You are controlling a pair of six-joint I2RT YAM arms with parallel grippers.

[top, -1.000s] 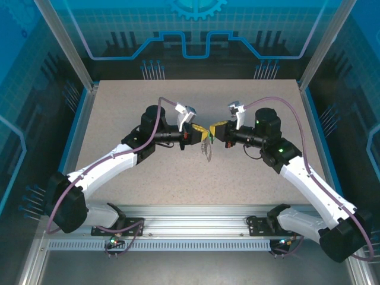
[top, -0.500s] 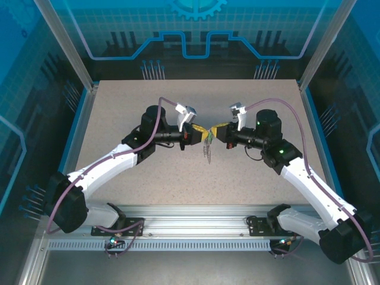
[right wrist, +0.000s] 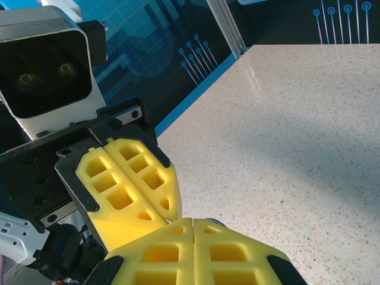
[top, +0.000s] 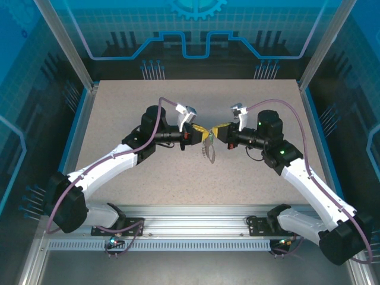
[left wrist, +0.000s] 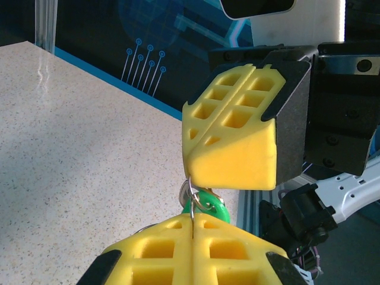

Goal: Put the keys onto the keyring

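Above the table's middle, my left gripper (top: 203, 132) and right gripper (top: 213, 132) meet tip to tip, both shut. In the left wrist view a thin silvery ring (left wrist: 192, 205) runs from the seam of my left gripper (left wrist: 193, 222) up into the tip of my right gripper (left wrist: 190, 174). The key's green head (left wrist: 209, 206) hangs on that ring between the two grippers; its blade is hidden. From above, a grey, see-through oval dangles below the grippers. In the right wrist view my right gripper (right wrist: 194, 221) touches the left gripper (right wrist: 171, 212), with a glint of ring (right wrist: 168, 220) between them.
The speckled table (top: 130, 101) lies well below both grippers. An aluminium rail (top: 196, 228) carrying the arm bases runs along the near edge, and blue panel walls (top: 196, 35) enclose the other sides.
The grippers stay tip to tip. The right arm has eased slightly to the right, and the hanging oval has swayed a little beneath them.
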